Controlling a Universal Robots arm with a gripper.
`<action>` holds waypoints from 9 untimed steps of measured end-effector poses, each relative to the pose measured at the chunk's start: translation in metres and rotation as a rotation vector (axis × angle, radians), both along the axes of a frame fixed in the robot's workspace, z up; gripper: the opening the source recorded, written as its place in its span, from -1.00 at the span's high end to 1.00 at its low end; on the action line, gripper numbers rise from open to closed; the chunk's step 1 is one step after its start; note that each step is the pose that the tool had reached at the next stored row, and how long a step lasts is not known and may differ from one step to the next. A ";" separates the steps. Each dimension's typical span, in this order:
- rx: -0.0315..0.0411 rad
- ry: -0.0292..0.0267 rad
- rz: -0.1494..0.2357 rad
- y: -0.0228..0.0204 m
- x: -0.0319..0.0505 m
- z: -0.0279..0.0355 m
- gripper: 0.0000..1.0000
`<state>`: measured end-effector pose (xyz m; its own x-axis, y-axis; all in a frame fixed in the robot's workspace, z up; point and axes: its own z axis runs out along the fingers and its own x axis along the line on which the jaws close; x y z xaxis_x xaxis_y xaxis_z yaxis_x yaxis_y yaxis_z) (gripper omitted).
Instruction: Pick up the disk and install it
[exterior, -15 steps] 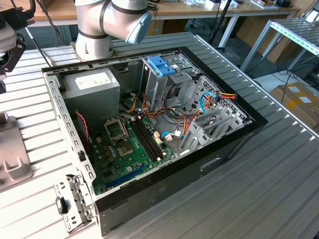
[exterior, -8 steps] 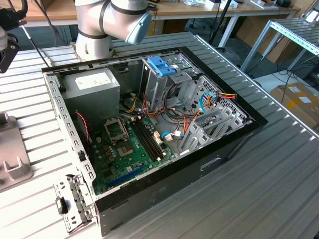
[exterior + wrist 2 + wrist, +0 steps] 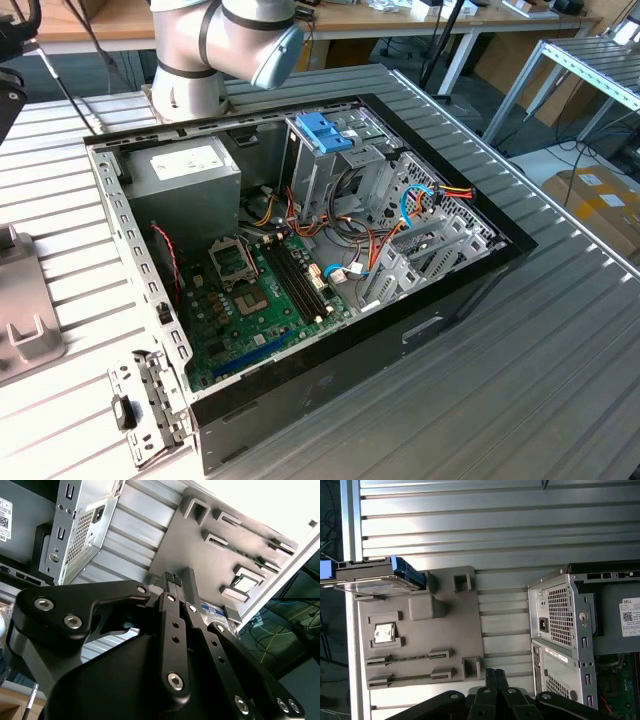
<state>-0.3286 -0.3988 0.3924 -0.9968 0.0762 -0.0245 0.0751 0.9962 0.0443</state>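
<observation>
Ribbed metal tabletop carries the open computer case and, beside it, a grey fixture plate whose end slot props the disk up, seemingly for easy grasping, while the gripper, fingers pressed together and empty, hovers at the plate's opposite edge.

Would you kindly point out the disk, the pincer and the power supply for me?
disk (image 3: pixel 372 582): first wrist view, on its silver face.
pincer (image 3: pixel 495 672): first wrist view, midway between its fingertips.
power supply (image 3: pixel 190 200): exterior view, on its grey casing.
</observation>
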 end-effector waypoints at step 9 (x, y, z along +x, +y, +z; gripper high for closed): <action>0.0000 0.0000 0.000 0.0000 -0.0074 -0.0001 0.79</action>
